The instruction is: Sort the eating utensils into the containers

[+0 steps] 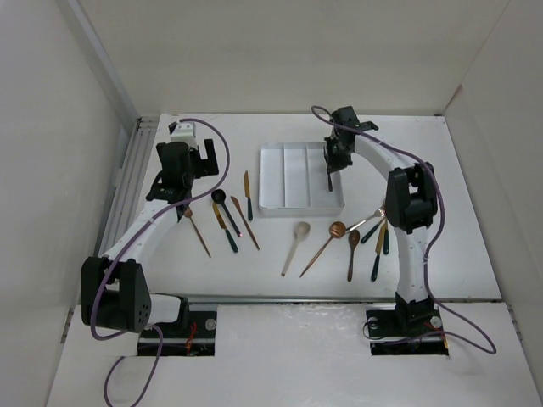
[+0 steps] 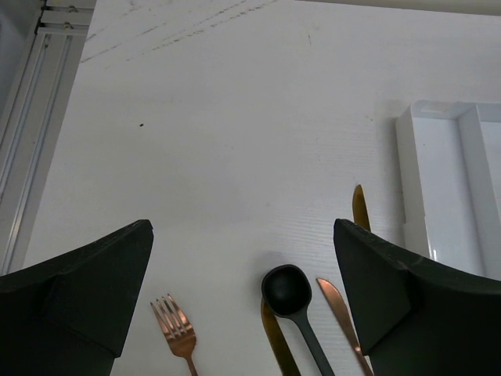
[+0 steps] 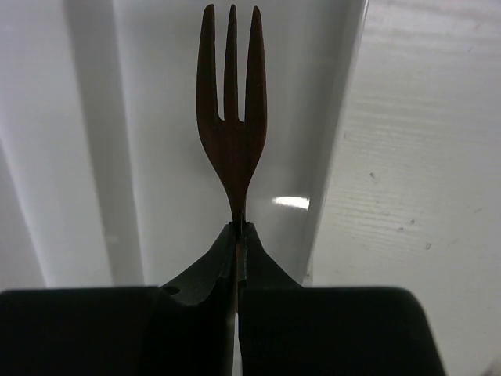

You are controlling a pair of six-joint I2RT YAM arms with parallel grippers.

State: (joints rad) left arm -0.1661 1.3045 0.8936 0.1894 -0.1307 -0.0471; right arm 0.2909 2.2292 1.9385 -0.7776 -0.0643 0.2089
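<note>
Eating utensils lie almost all loose on the table (image 1: 441, 170), so the sorting is barely begun. The white tray (image 1: 276, 178) sits mid-table toward the far edge, and its three long compartments look bare in the top view.

The right end effector (image 3: 237, 235) is closed tight on a copper fork (image 3: 232, 117), gripping it at the neck, tines pointing away. It holds the fork over the tray's right-hand compartment, beside the tray's right wall. I judge this to be the first piece being placed, not yet let go.

The left end effector (image 2: 241, 235) hangs with its fingers wide apart and nothing between them, above a group toward the left edge. That group has the black spoon (image 2: 287, 291), a second fork (image 2: 176, 329) and a few knives. Another group, with the cream spoon (image 1: 294, 246) and several copper pieces, lies nearer the right arm's base.
</note>
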